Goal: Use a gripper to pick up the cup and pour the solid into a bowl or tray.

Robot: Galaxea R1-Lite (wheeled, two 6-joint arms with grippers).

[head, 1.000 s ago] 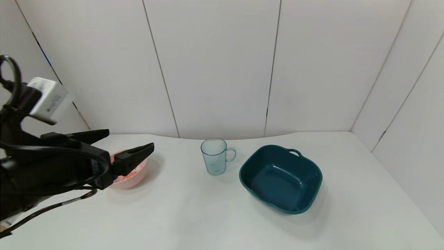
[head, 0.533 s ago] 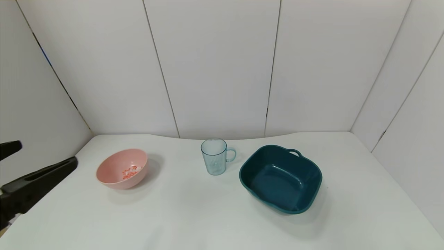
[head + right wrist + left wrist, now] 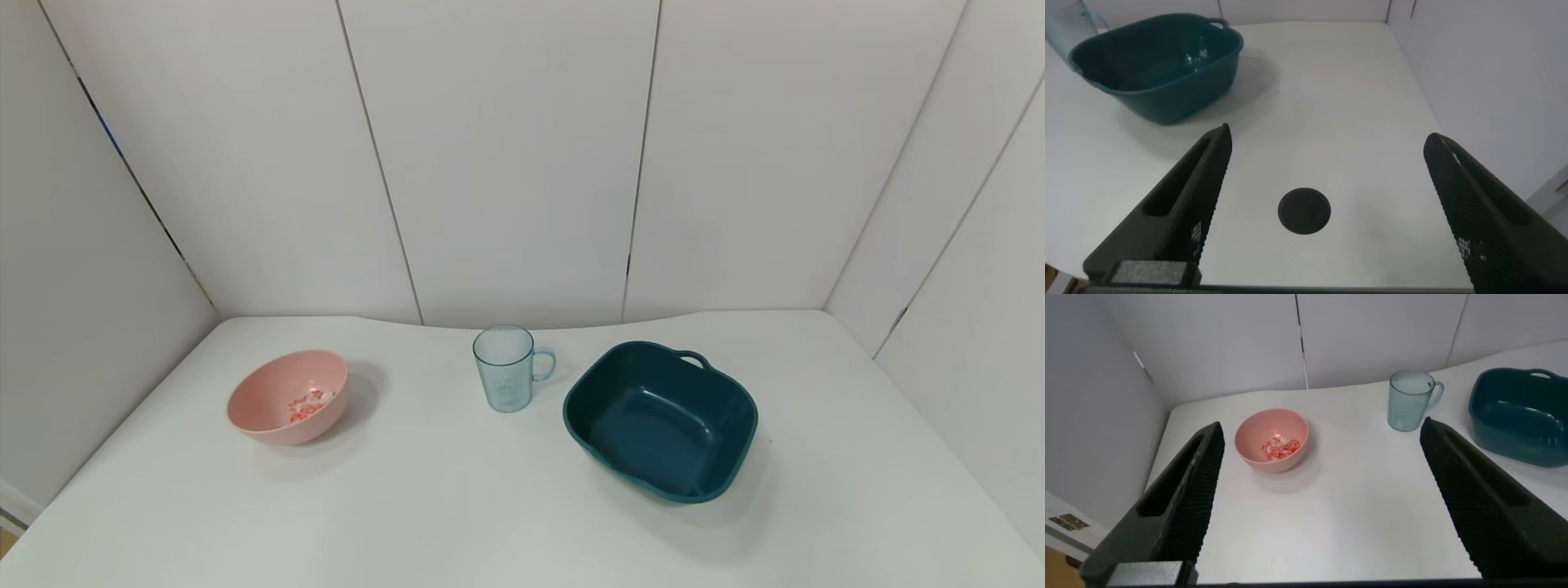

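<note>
The pale-blue ribbed cup (image 3: 506, 368) stands upright at the table's middle back, handle toward the teal basin; it looks empty. It also shows in the left wrist view (image 3: 1410, 400). The pink bowl (image 3: 265, 398) sits at the left with the red-orange and white solid (image 3: 309, 404) heaped inside, and shows in the left wrist view (image 3: 1253, 434) with the solid (image 3: 1279, 446). My left gripper (image 3: 1323, 461) is open and empty, held back from the table's near left side, out of the head view. My right gripper (image 3: 1327, 175) is open and empty over the table's right part.
A dark-teal squarish basin (image 3: 739, 425) with a handle stands right of the cup, empty; it shows in the right wrist view (image 3: 1167, 94). A round black hole (image 3: 1304, 211) is in the tabletop under the right gripper. White wall panels close the back and sides.
My left gripper, open over the pink bowl a second ago, has drawn back to the left and out of the head view. Cup, bowl and basin have not moved.
</note>
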